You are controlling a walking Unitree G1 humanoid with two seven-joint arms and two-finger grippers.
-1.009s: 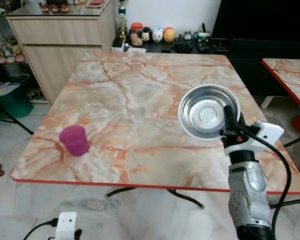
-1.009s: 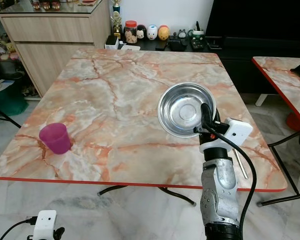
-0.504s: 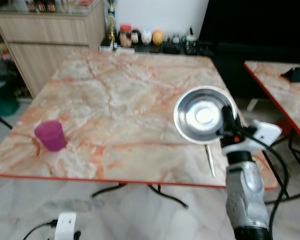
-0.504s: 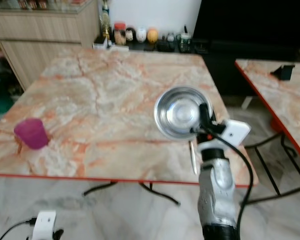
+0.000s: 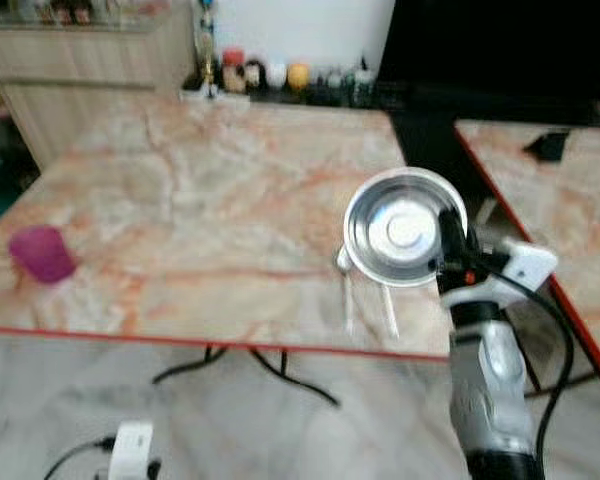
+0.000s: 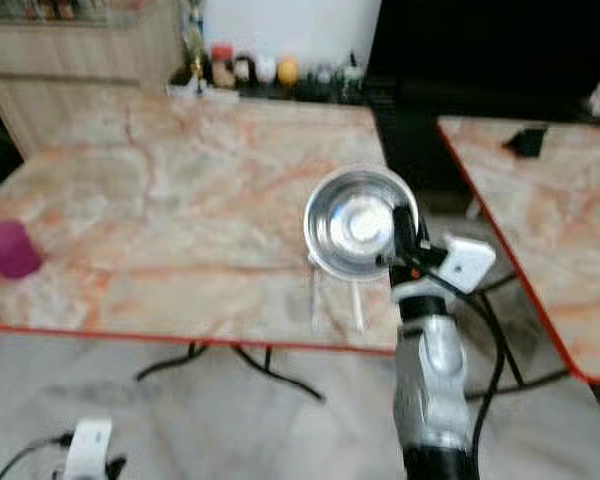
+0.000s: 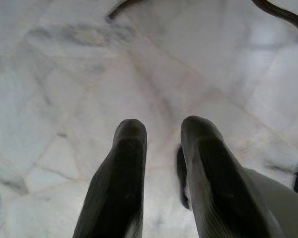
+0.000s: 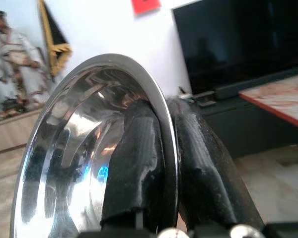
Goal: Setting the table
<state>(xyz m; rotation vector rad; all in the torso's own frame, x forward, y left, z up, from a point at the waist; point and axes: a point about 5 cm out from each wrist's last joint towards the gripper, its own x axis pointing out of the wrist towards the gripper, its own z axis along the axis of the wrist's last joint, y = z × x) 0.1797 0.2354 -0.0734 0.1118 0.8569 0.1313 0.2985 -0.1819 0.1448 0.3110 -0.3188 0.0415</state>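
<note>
Across the middle of the head views stretches the marble-patterned bench, red-edged, with a second bench of the same kind well apart on the robot's right. Its large bare top suggests the setting has barely started, so most of the task likely lies ahead.

Above the near right part of the bench, the steel bowl is carried clear of the surface by the right hand. The wrist view explains the grip: one finger lies inside the bowl and the other outside, pinching the rim between them, which leaves the bowl tilted with its hollow facing the robot. A thin rim pinch like this could slip, so it probably wants a slow lowering.

Just below the bowl, two pieces of cutlery lie side by side near the bench's front edge; blur hides what kind. They likely mark the place being laid.

At the far left sits a purple cup.

High above the floor, the left hand hangs idle, fingers narrowly parted, holding nothing.
</note>
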